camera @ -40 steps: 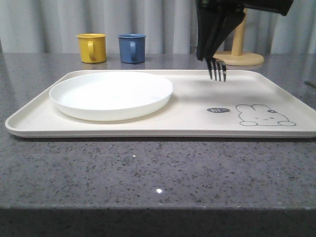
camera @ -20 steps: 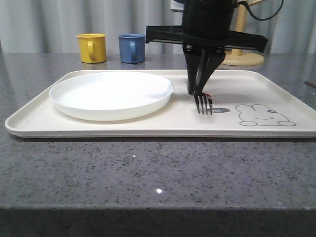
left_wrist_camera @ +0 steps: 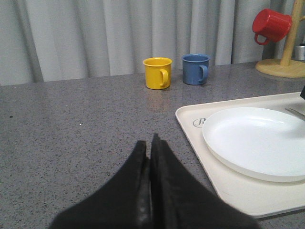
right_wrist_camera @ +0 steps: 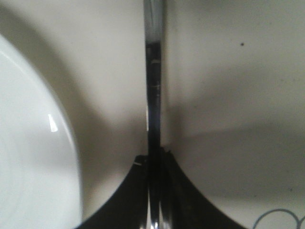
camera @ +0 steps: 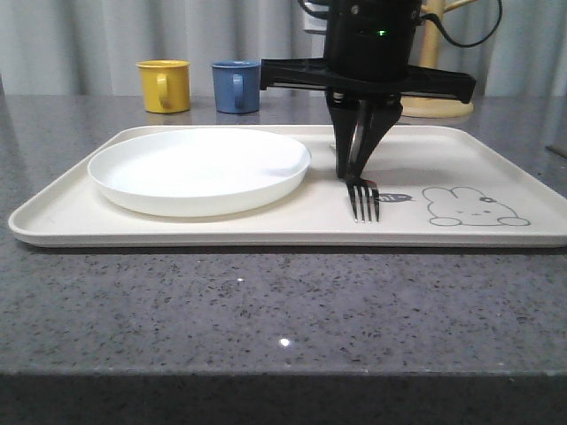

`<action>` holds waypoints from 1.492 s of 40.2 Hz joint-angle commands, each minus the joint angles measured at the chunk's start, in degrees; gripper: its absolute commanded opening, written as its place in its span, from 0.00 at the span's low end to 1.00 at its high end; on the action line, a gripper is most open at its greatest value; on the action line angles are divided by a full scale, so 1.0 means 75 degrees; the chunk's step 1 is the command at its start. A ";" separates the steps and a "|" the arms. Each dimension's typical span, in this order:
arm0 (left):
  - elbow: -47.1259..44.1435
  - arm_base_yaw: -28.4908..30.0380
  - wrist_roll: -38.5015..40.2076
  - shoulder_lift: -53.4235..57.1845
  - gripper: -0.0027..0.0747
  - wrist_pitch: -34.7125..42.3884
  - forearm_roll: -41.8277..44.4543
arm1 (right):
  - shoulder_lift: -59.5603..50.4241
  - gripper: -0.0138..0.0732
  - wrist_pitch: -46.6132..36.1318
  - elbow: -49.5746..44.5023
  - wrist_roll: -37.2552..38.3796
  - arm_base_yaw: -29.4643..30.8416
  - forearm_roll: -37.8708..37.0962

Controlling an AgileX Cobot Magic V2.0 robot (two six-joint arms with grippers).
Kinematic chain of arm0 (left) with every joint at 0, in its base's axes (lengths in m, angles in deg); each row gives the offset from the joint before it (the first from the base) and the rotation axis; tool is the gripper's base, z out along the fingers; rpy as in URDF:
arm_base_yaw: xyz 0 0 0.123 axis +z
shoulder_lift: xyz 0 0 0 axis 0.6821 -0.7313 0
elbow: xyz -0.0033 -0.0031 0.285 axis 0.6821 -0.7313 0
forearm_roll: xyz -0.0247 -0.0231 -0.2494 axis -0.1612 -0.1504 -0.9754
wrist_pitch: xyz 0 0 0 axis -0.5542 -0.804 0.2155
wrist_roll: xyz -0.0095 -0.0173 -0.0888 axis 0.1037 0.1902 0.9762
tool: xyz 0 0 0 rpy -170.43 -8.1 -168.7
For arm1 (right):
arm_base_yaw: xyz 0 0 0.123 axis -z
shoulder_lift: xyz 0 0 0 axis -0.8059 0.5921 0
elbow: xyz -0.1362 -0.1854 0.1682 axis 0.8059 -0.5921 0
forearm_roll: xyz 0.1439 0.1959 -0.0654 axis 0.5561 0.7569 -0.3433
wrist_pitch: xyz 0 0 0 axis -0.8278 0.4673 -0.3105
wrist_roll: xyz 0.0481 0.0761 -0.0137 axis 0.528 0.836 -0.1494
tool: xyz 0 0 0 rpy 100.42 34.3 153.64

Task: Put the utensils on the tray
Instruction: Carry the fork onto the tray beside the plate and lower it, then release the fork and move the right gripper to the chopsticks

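Observation:
The cream tray (camera: 266, 232) with the rabbit drawing (camera: 474, 207) lies across the table. A round white plate (camera: 199, 168) sits on its left half. My right gripper (camera: 354, 173) is shut on a silver fork (camera: 364, 202), low over the tray just right of the plate, tines pointing toward the tray's front edge. In the right wrist view the fork's handle (right_wrist_camera: 154, 81) runs out from between the fingers (right_wrist_camera: 181, 200), with the plate (right_wrist_camera: 33, 143) beside it. My left gripper (left_wrist_camera: 150, 145) is shut on nothing, above bare table left of the tray (left_wrist_camera: 228, 191).
A yellow mug (camera: 165, 85) and a blue mug (camera: 236, 86) stand behind the tray. A wooden mug stand (camera: 432, 96) is at the back right, with a red mug (left_wrist_camera: 270, 25) hanging on it. Grey stone table (camera: 266, 310) extends in front.
My right gripper has carried the fork from higher over the tray down and a little to the left, to just above the tray next to the plate. The left arm has not moved.

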State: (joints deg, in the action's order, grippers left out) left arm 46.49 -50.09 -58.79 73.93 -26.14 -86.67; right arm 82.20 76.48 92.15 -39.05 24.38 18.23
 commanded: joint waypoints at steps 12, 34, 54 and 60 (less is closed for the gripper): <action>0.0217 -0.0066 0.0034 -0.0073 0.01 0.0657 -0.0117 | -0.0343 0.48 0.0735 0.0844 0.0002 0.0030 -0.0408; 0.0217 -0.0066 0.0034 -0.0073 0.01 0.0657 -0.0117 | -0.1418 0.48 0.1648 0.1138 -0.2343 0.1386 -0.0147; 0.0217 -0.0066 0.0034 -0.0073 0.01 0.0657 -0.0117 | -0.2635 0.48 0.0987 -0.1550 -0.3762 0.4348 -0.0299; 0.0217 -0.0066 0.0034 -0.0073 0.01 0.0657 -0.0117 | -0.2635 0.48 0.0263 -0.2164 -0.3836 0.4385 -0.0214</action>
State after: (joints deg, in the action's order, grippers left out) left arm 46.49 -50.09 -58.83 73.93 -26.14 -86.67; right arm 64.95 81.92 76.69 -66.69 56.88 16.35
